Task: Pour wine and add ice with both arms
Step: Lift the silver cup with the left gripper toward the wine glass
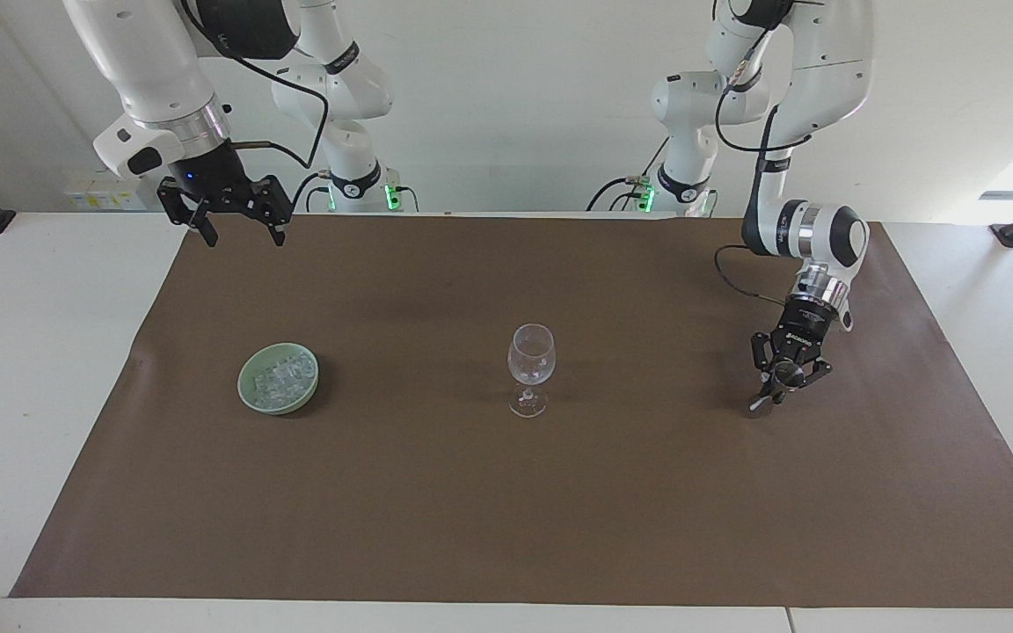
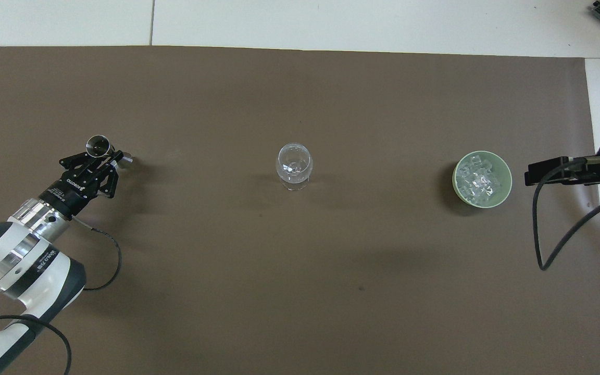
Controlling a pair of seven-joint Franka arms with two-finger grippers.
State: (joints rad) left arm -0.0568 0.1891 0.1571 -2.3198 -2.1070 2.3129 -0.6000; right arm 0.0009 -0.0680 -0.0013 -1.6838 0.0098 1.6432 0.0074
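Note:
An empty clear wine glass stands upright mid-mat. Toward the right arm's end sits a pale green bowl heaped with ice. My left gripper is low over the mat at the left arm's end, shut on a small metal measuring cup that sits tilted in its grip. No wine shows; the cup's contents cannot be made out. My right gripper waits high near the mat's edge beside the bowl, open and holding nothing.
A brown mat covers most of the white table. The right arm's black cable hangs beside the bowl at the mat's edge.

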